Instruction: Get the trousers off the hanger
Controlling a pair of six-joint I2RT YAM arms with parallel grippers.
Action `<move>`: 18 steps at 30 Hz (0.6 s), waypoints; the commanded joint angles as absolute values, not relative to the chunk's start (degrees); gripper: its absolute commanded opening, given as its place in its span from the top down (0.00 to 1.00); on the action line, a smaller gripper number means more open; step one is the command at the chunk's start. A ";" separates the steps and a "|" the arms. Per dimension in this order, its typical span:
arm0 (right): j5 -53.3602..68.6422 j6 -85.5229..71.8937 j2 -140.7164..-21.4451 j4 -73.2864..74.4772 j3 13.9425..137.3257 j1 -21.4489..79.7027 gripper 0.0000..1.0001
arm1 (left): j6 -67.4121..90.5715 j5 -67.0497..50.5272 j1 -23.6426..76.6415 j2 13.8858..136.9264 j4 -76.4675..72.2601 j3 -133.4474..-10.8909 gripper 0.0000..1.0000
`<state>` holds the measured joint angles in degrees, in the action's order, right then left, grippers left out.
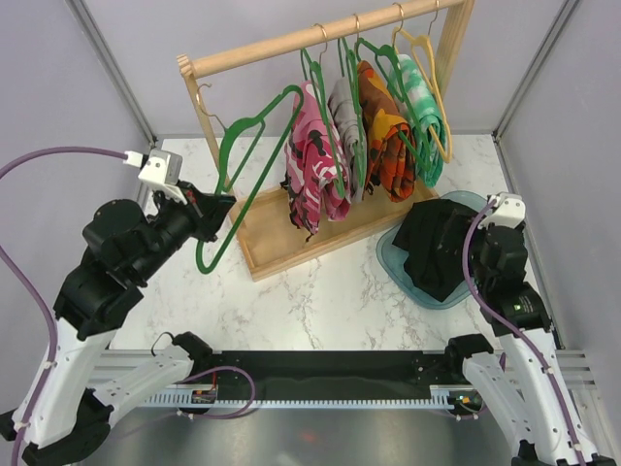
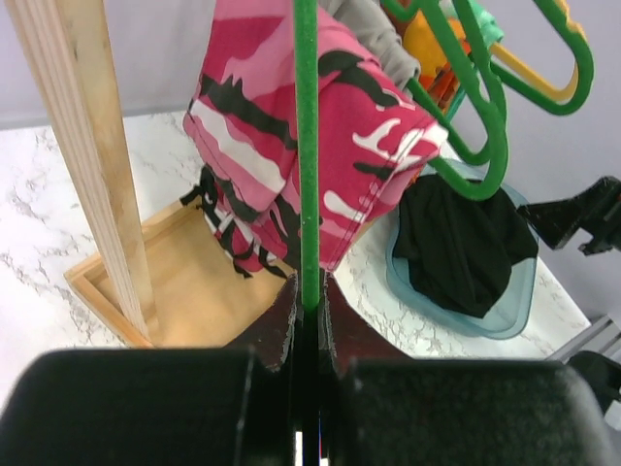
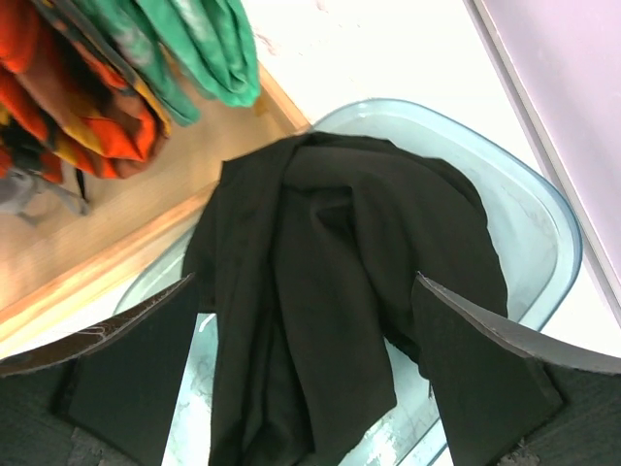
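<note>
- At my left wrist, the left gripper [image 2: 309, 291] pinches the green hanger [image 2: 307, 146]; camouflage trousers [image 2: 359, 126] hang behind, top cut off.
- At my right wrist, the right gripper [image 3: 303, 282] is spread over black trousers [image 3: 330, 252] heaped in the tub [image 3: 548, 223], contact unclear.
- From above, my right fingertips are hidden; the rack [image 1: 291, 41] holds other trousers [image 1: 383, 126].

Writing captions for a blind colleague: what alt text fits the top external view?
The left gripper clamps an empty green hanger beside a wooden rack where four folded trousers hang. The right gripper is above black trousers lying in a clear blue tub.
</note>
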<state>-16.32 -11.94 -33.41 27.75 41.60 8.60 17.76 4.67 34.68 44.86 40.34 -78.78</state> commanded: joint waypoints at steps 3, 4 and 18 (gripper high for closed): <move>-13.36 -10.72 -31.73 25.66 43.68 8.17 0.02 | 14.86 8.35 34.63 49.47 34.11 -84.11 0.98; -13.01 -10.72 -31.55 25.66 43.42 8.00 0.02 | 14.77 8.96 34.63 50.00 34.01 -84.89 0.98; -7.91 -11.51 -28.92 25.66 43.24 6.94 0.02 | 15.03 17.66 34.63 62.31 32.78 -92.55 0.98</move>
